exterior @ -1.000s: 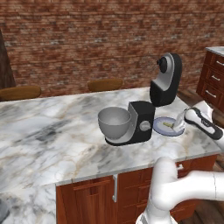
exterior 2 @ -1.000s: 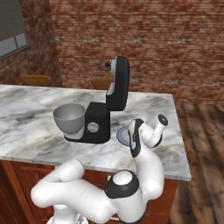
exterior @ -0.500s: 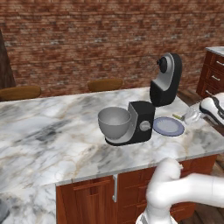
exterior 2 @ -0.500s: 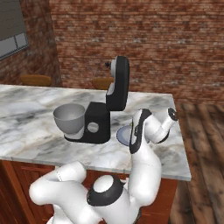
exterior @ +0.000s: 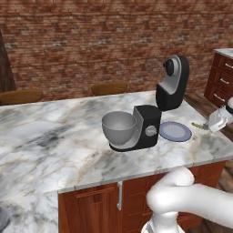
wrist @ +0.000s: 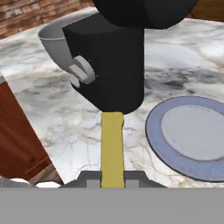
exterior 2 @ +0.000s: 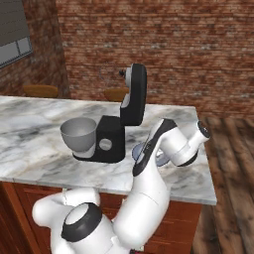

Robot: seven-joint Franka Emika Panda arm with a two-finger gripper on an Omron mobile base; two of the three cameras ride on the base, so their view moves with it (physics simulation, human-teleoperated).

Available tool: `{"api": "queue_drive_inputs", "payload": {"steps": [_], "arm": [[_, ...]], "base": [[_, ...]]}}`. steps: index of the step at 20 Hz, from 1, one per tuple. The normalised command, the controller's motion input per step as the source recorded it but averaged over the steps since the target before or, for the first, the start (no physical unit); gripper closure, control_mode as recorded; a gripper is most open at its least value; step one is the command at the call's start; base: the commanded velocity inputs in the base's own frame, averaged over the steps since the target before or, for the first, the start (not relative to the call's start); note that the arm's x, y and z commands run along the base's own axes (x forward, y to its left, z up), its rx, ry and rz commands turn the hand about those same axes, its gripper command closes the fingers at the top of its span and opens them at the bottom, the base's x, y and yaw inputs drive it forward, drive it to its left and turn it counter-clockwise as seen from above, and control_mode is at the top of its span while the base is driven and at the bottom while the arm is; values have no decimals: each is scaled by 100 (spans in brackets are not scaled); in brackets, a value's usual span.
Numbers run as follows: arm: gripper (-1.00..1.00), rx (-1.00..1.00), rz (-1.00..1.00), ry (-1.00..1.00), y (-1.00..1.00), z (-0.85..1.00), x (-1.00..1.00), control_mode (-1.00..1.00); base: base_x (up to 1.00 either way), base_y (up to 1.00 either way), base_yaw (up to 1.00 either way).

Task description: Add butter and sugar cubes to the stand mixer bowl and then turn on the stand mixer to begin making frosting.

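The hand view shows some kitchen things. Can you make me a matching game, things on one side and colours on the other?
Things:
1. stick of butter in the gripper
2. boxy stand mixer
3. round flat plate
4. deep metal stand mixer bowl

Colours:
a. black
b. grey-blue
c. pale yellow
d. grey

Pairs: 1-c, 2-a, 3-b, 4-d

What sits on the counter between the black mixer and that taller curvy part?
Nothing. In the left base view the taller part is the stand mixer's own raised head; the plate lies off to the side.
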Motion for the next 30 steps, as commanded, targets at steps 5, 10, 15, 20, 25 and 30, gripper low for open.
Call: {"api": "queue_drive_inputs", "payload": {"steps": [5, 10, 15, 20, 25, 30], "arm": [[100, 0, 0, 9, 76, 36, -100, -100], [100, 0, 0, 10, 97, 38, -95, -100], [100, 0, 0, 6, 99, 47, -52, -100], [100, 0, 0, 1, 89, 66, -2, -100], [100, -2, 0, 0, 73, 55, 0, -100], [100, -7, -1, 0, 64, 32, 2, -100]], "base": [[0, 0, 0], [0, 0, 0], [0, 0, 0], [0, 0, 0], [0, 0, 0], [0, 0, 0]]}}
